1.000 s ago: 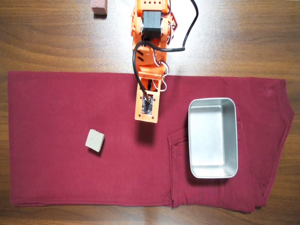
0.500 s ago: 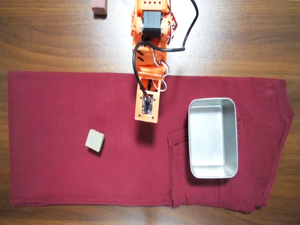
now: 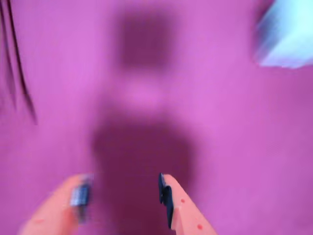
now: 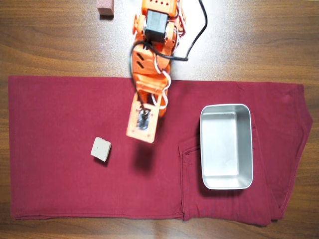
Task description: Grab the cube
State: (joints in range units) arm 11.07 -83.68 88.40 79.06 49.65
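Observation:
The cube (image 4: 101, 149) is small, pale beige-grey and lies on the dark red cloth (image 4: 55, 109), left of centre in the overhead view. My orange gripper (image 4: 140, 135) hangs over the cloth, a short way right of and slightly above the cube, not touching it. In the wrist view the gripper (image 3: 126, 183) is open and empty, its two orange fingers apart over blurred magenta cloth. A blurred pale shape (image 3: 288, 36) sits at the top right of the wrist view; I cannot tell what it is.
A steel tray (image 4: 227, 149) stands empty on the cloth to the right of the arm. A reddish-brown block (image 4: 105, 7) lies on the wooden table (image 4: 50, 45) at the top edge. A black cable (image 4: 197, 30) runs from the arm base.

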